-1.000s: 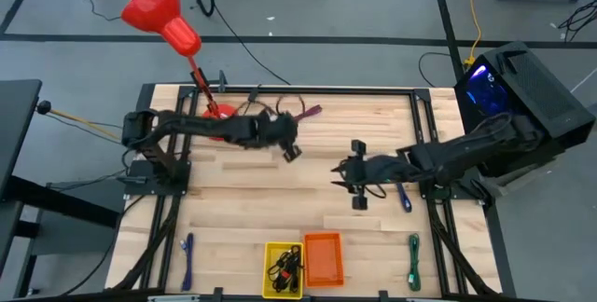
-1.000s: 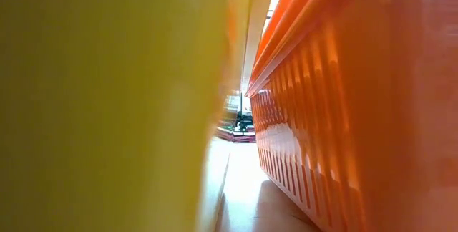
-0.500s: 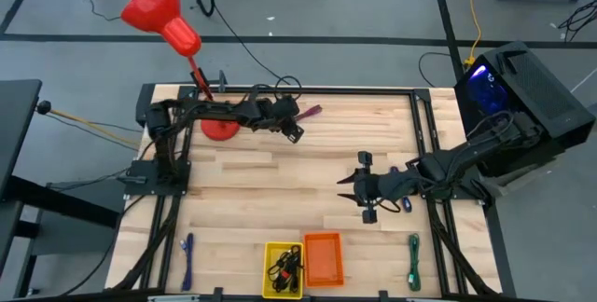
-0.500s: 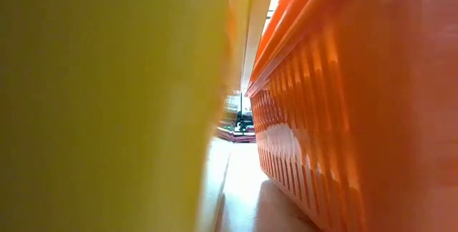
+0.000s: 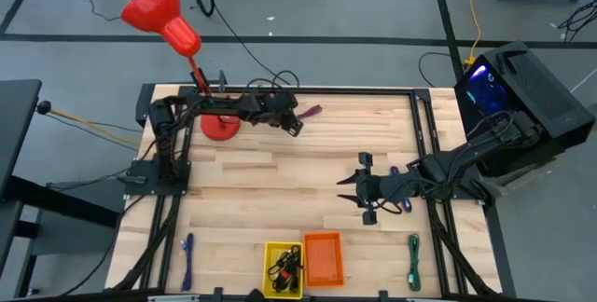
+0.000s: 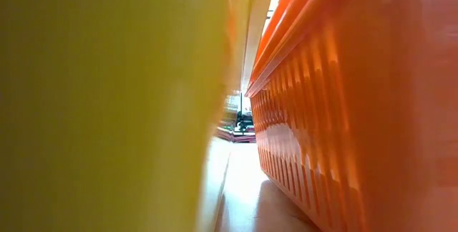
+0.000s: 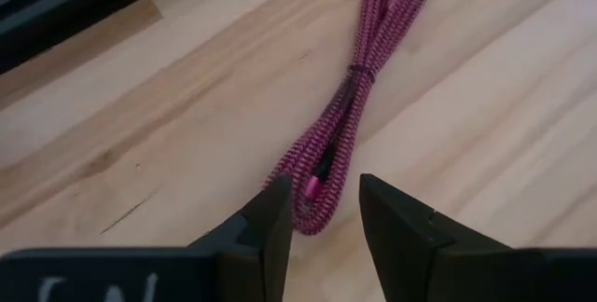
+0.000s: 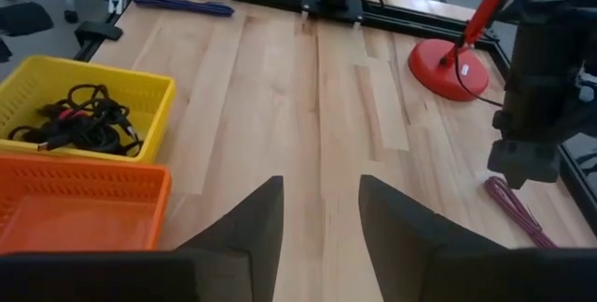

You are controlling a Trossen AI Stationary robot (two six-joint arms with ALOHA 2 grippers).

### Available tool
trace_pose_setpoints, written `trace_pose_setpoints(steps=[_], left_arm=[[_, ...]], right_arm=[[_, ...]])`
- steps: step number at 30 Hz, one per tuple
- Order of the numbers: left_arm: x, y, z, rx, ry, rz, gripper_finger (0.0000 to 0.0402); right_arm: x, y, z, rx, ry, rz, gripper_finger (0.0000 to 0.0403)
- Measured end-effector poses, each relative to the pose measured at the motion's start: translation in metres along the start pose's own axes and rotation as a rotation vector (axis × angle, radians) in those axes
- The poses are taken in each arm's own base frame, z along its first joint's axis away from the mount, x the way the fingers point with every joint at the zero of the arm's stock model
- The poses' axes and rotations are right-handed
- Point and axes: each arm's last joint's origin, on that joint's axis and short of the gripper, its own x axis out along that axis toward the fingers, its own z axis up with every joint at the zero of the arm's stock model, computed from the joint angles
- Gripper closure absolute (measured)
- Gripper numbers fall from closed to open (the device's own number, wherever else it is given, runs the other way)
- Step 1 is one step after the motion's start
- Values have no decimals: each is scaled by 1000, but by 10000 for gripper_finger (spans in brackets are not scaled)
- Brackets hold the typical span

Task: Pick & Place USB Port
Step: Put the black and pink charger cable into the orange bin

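The left gripper [image 7: 322, 211] hangs over the magenta cable [image 7: 359, 97], fingers parted with nothing between them; the bundle's near end lies just ahead of the tips, running away from them across the wooden table [image 7: 168, 116]. The right gripper [image 8: 320, 211] waits empty, fingers apart, with the yellow bin [image 8: 84, 106] and orange bin [image 8: 79, 204] off to one side of them.

Wood table [image 5: 280, 167] carried: red lamp base [image 5: 220, 128], magenta cable [image 5: 311, 112], yellow bin [image 5: 283, 268], orange bin [image 5: 323, 258], blue and green cables along edges.
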Motion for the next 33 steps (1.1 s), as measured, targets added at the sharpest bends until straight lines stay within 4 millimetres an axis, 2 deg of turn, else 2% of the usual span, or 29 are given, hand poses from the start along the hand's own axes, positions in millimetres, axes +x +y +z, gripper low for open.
trace_pose_setpoints(steps=[10, 20, 29, 33], left_arm=[[1, 6, 1, -32, 26, -10, 219], [1, 9, -6, -28, 90, 36, 235], [25, 4, -19, -22, 134, 45, 236], [27, 3, -20, -27, 128, 45, 236]], right_arm=[[0, 0, 0, -4, 0, 0, 259], [0, 0, 0, -7, 0, 0, 259], [0, 0, 0, -6, -1, 0, 259], [3, 1, -5, -8, 1, 0, 259]])
